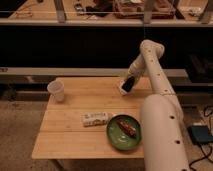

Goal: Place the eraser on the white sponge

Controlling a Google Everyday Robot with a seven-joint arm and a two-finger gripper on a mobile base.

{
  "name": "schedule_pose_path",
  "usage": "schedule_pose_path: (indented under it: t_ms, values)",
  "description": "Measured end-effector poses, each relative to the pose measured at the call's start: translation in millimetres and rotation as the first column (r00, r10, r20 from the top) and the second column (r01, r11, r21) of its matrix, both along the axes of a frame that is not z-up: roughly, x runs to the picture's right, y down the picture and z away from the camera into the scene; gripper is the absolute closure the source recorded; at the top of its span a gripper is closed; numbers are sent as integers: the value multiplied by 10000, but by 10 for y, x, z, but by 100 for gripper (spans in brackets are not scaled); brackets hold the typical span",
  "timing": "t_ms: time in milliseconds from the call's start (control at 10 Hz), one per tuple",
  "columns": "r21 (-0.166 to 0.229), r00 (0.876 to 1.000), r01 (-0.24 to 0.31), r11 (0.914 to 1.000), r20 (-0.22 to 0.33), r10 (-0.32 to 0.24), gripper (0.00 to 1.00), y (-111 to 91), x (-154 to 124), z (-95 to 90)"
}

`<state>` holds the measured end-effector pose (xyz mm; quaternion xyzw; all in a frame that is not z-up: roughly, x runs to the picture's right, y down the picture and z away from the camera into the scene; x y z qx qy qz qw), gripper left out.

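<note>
The light wooden bench [70, 137] is made of planks running left to right, and 4 things lie directly on it. 1 pale cup [56, 91] stands upright near the far left corner. 1 long white packet [95, 119] with printed markings lies flat around the middle, just beside 1 round green plate [113, 139] toward the near right. The white sponge [121, 89] sits at the far right edge, mostly hidden behind the eraser [128, 85], which is at the tip of the gripper [129, 81] right above it.
</note>
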<state>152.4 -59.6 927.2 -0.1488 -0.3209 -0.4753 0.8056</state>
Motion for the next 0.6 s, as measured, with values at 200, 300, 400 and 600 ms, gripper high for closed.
schedule_pose_path:
  t_ms: [200, 300, 400, 600]
  values:
    - [735, 9999, 75, 9973, 121, -84, 100, -142, -79, 92]
    - [1240, 9998, 188, 9921, 11, -190, 100, -211, -34, 168]
    - [1460, 9997, 230, 9890, -108, -217, 100, -222, 20, 215]
    - [1661, 9992, 289, 9857, -319, -239, 100, -173, 106, 294]
